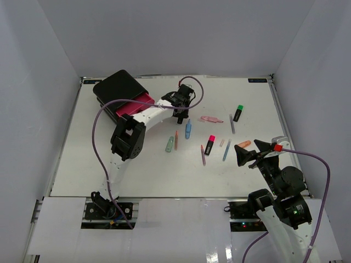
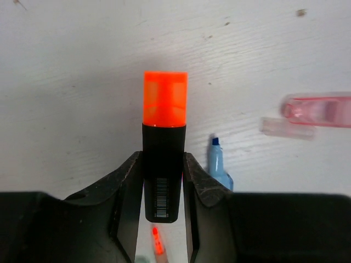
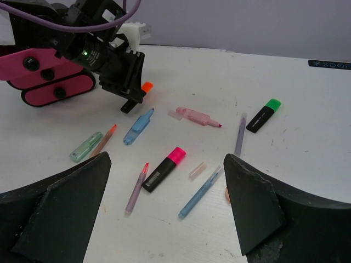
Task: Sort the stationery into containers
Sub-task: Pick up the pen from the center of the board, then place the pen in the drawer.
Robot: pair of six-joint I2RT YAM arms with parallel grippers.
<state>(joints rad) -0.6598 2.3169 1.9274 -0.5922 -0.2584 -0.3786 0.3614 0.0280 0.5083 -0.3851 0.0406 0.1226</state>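
Pick step: left gripper (image 2: 163, 164) jaws pinch the orange-capped highlighter (image 2: 164, 107) just right of the drawer box (image 1: 117, 86), next move looks like carry left over the pulled-out drawer (image 1: 133, 105) and release; right gripper (image 1: 249, 152) jaws spread, near-right.

A white table (image 1: 137, 175), black box of pink drawers (image 1: 118, 87) at upper left, pink-capped highlighter (image 1: 209, 144) in the middle, green-capped highlighter (image 1: 238, 113) further right, thin pens (image 1: 226, 149) around them.
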